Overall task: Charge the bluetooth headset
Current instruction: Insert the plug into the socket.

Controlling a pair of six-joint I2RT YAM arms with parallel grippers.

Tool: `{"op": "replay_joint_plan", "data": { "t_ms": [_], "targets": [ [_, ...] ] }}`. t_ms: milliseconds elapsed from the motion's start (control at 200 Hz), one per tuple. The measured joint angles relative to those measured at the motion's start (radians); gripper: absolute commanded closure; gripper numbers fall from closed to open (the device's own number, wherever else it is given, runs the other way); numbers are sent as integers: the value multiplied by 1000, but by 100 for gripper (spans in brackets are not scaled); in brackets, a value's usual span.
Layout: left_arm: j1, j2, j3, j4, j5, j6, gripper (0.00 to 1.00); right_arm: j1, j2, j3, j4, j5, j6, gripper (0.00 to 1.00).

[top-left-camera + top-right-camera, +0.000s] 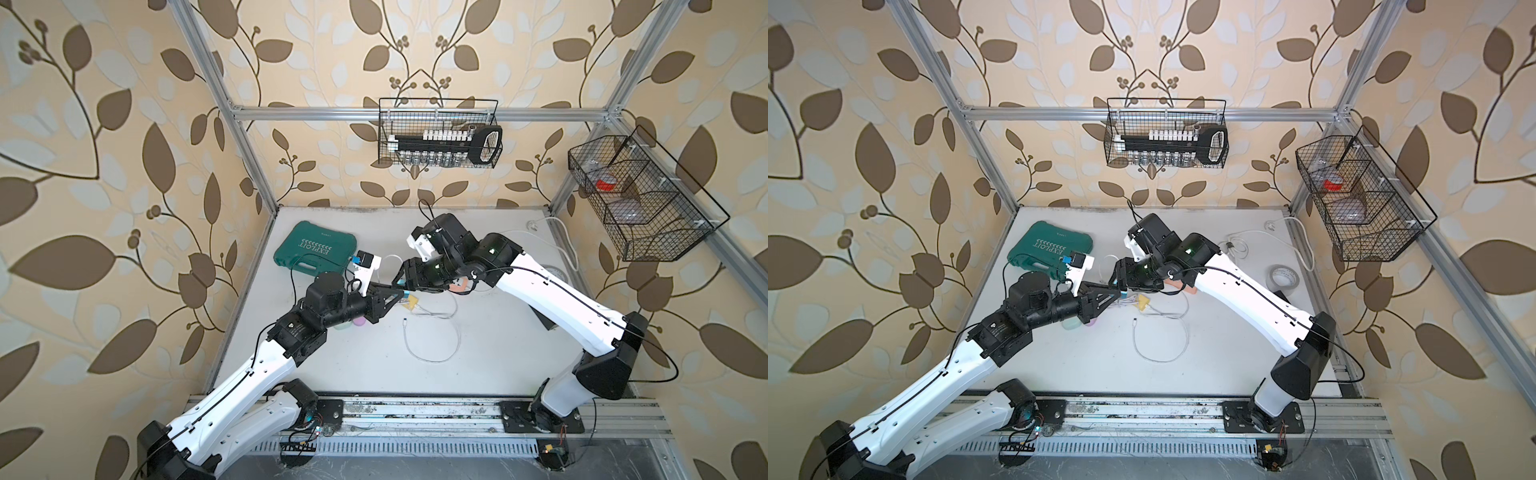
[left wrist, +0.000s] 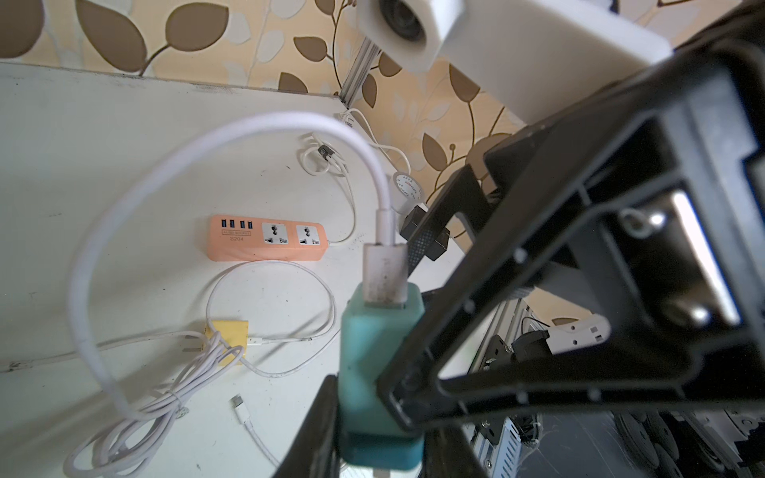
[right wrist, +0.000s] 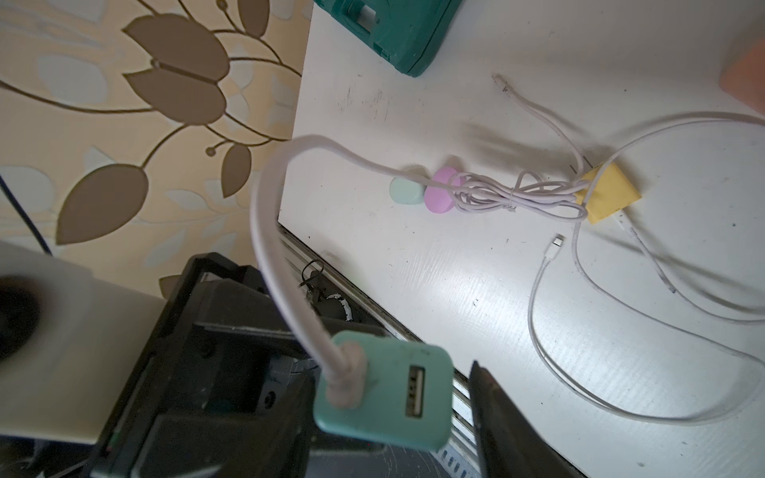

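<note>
At the left of the tabletop [image 1: 353, 365] lay one green tool case [image 1: 311, 249]. Near it, partly under the left arm in both top views, lay two small ovals side by side and touching: one mint earbud case [image 3: 407, 191] and one pink earbud case [image 3: 441, 196]. These looked to be the bluetooth headset, though which was meant could not be told. Such a case would likely be light, hard and smooth, apt to slip, and best pinched across its narrow sides. Next, the left claw [image 2: 364, 393] was closed firmly on one teal USB charger [image 2: 372, 331], held up off the tabletop. A white cable [image 2: 273, 120] was plugged into one of its two ports. That cable looked soft and floppy, so its stiff plug seemed the place to take it. The right claw [image 1: 404, 277] stood partly open about the same charger, its visible finger [image 3: 492, 414] just beside the body and not touching. Further right lay one yellow charger [image 3: 610, 198], then one orange power strip [image 2: 267, 238] with four USB ports and two sockets. There were at least three white cables in all. One tape roll [image 1: 1283, 276] lay beyond, and two wire baskets [image 1: 386, 124] [image 1: 656, 237] hung on the walls.
</note>
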Motion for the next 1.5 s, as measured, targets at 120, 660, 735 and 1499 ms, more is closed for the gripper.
{"op": "replay_joint_plan", "data": {
  "t_ms": [120,660,735,1499],
  "targets": [
    [-12,0,0,-1,-3,4,100,0,7,12,0,0,1,41],
    [-18,-6,0,-20,-31,14,87,0,15,14,0,0,12,63],
    [-18,-6,0,-20,-33,15,54,0,15,12,4,0,11,63],
    [-18,-167,-3,-239,-306,-115,21,-37,47,-211,217,533,-179,63]
  ]
}}
